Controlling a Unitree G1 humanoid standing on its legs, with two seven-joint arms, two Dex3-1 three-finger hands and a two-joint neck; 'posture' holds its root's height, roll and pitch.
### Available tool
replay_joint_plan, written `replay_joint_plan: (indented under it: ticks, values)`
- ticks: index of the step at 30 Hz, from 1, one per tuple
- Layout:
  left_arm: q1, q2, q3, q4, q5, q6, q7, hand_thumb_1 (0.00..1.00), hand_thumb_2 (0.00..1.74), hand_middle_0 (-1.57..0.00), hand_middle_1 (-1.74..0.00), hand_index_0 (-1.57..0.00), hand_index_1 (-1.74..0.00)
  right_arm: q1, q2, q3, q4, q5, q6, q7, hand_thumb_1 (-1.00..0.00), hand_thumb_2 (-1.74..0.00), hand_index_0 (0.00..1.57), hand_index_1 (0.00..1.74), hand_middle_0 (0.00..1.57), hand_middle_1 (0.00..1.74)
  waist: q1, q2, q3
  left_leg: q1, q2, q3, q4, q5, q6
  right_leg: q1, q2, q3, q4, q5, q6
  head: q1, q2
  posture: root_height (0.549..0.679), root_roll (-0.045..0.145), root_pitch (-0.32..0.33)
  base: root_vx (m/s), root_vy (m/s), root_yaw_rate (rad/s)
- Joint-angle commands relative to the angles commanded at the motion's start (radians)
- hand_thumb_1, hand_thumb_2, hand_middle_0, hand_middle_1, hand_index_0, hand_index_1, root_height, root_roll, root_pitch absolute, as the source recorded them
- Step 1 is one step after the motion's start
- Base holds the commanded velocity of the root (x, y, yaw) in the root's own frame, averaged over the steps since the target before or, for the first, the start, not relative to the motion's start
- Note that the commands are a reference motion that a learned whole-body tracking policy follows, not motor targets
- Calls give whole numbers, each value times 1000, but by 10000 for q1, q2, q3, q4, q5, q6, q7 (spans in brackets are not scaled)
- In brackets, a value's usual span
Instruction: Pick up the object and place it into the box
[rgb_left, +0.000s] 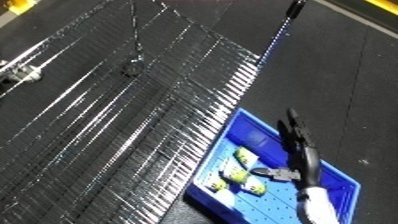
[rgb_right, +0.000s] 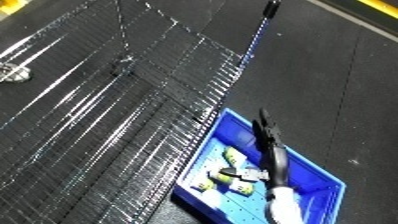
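Observation:
A blue bin (rgb_left: 253, 126) stands at the lower right, by the edge of a see-through metal wire shelf (rgb_left: 133, 125). Several small yellow and white packets (rgb_left: 242, 158) lie on its floor. My right hand (rgb_left: 300, 150) hovers over the bin's right half, with its black fingers stretched straight toward the far end and its thumb (rgb_left: 277, 174) sticking out left above the packets. It holds nothing. Its white forearm (rgb_left: 315, 202) comes in from the bottom edge. My left hand is out of sight.
A small silvery-white thing (rgb_left: 22, 74) lies at the left edge of the wire shelf; what it is I cannot tell. A thin dark pole (rgb_left: 295, 7) stands at the top. Dark floor with a yellow line (rgb_left: 378, 4) runs along the right.

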Motion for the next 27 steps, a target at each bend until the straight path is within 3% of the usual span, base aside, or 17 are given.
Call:
replay_joint_plan:
  ticks: [8, 16, 27]
  values:
    - [-19, 1, 11, -22, 65, 99, 63, 1000, 1740, -1570, -1740, -1570, -1740, -567, 103, 853, -813, -664, 535, 583, 0, 0, 0, 0, 0, 0, 619, -278, -12, -51, -24, -432, -296, 320, -81, 309, 0, -304, -238, 33, -93, -1180, -531, 671, 72, -42, 2, -49, 168]
    - [-51, 64, 159, 65, 288, 335, 15, 1000, 1740, -1570, -1740, -1570, -1740, -1209, 216, 1576, -1043, -1175, 1099, 1101, 0, 0, 0, 0, 0, 0, 1359, -640, -65, -171, 62, -876, -455, 578, -153, 646, -5, -663, -416, 66, -184, -2373, -983, 673, 64, -52, 30, -82, 202]
    - [-120, 415, 622, 174, 548, 728, -156, 1000, 1740, -1570, -1740, -1570, -1740, -1626, 365, 1849, -880, -1170, 1423, 1278, 0, 0, 0, 0, 0, 0, 2137, -1113, 7, -588, 150, -1369, -120, 753, -159, 836, 204, -1128, -25, -96, -345, -3573, -1366, 672, 46, -67, 45, -85, 223]
